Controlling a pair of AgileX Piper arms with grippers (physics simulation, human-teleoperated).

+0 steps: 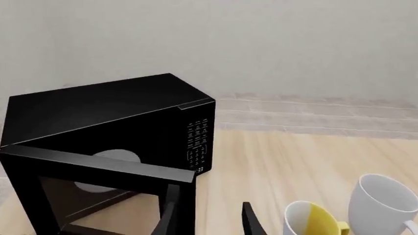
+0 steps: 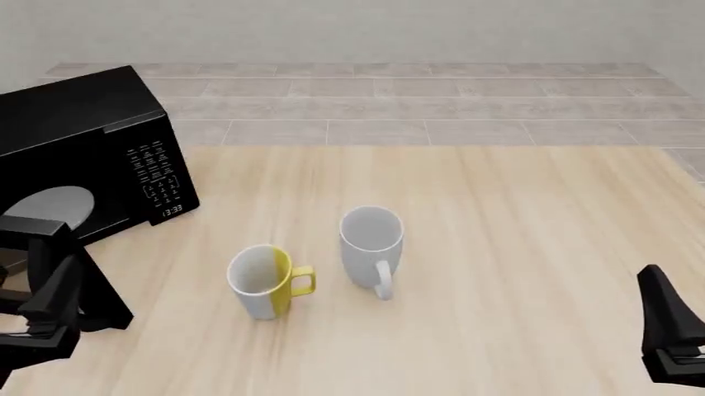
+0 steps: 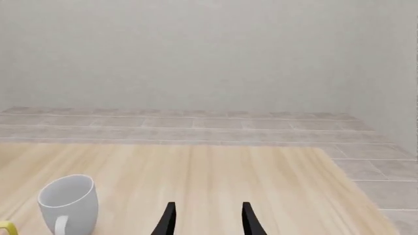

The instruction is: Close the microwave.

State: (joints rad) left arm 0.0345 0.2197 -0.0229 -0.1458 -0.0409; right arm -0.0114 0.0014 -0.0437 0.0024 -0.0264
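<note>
Swing the open door (image 1: 98, 169) back toward the front of the microwave (image 1: 111, 110) with a steady sideways push. Press near the door's free edge, far from the hinge, where least force is needed. Push with the flat outer side of a finger rather than trying to pinch the thin panel. Keep the push level and slow, so the oven does not slide on the table (image 2: 496, 247). Follow the door's arc all the way round until it sits flush, probably with a firmer nudge at the end to latch it. Keep clear of the yellow and white mug (image 2: 264, 280) and the white mug (image 2: 369, 243), both standing apart from the microwave, toward the table's middle.

Left claw (image 1: 205, 220): fingers spread, nothing between them, hanging just in front of the microwave, close to the door's free edge. In the left wrist view one finger overlaps that edge, though contact cannot be confirmed. Already on the side from which a push would close the door, by the look of it. Microwave itself: at the far left of the table, button panel and small lit display turned toward the mugs, door swung outward, pale round plate visible inside.

Right claw (image 3: 205, 218): also spread and empty, well away from the microwave on the far side of the mugs, pointing at bare table. Best left parked there.
</note>
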